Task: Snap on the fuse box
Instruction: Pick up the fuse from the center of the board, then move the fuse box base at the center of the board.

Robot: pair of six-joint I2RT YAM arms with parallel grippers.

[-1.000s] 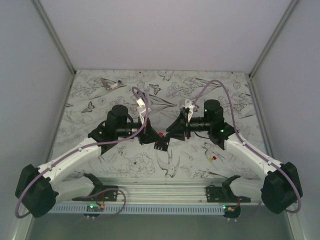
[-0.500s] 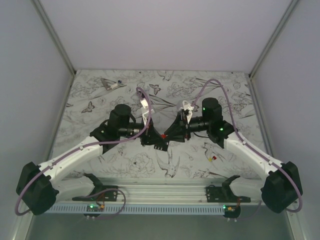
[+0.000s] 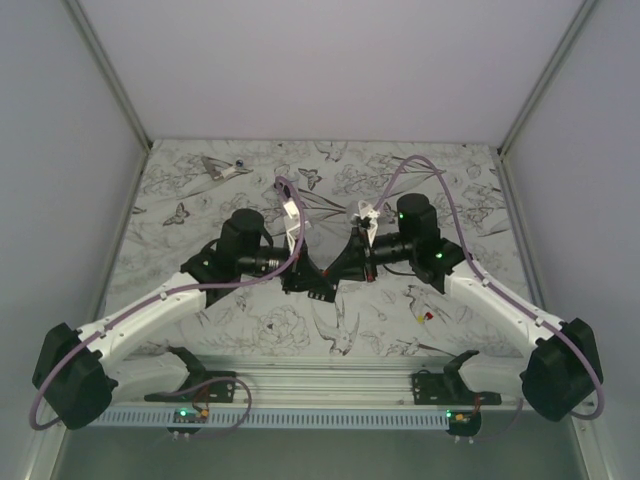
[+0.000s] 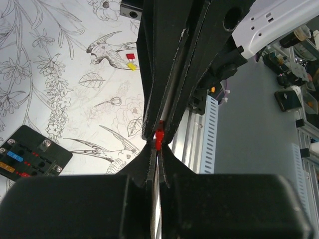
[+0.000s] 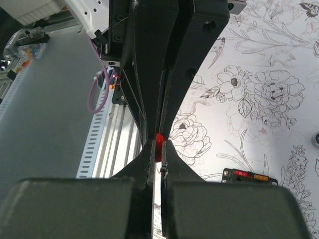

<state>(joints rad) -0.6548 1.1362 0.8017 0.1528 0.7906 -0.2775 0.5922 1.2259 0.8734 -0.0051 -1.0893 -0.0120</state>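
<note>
Meeting tip to tip near the fuse box (image 4: 30,154), left fingers (image 4: 146,163) and right fingers (image 5: 170,160) both pinching one red fuse (image 4: 158,141).

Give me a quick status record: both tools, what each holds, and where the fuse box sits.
left tool: shut on the red fuse
right tool: shut on the same red fuse, tip to tip with the left tool
fuse box: flat on the table, several coloured fuses seated in it, apart from both tools
loose fuses: one red, one yellow, side by side on the table
task state: red fuse pinched between both tools, not yet in the fuse box
</note>
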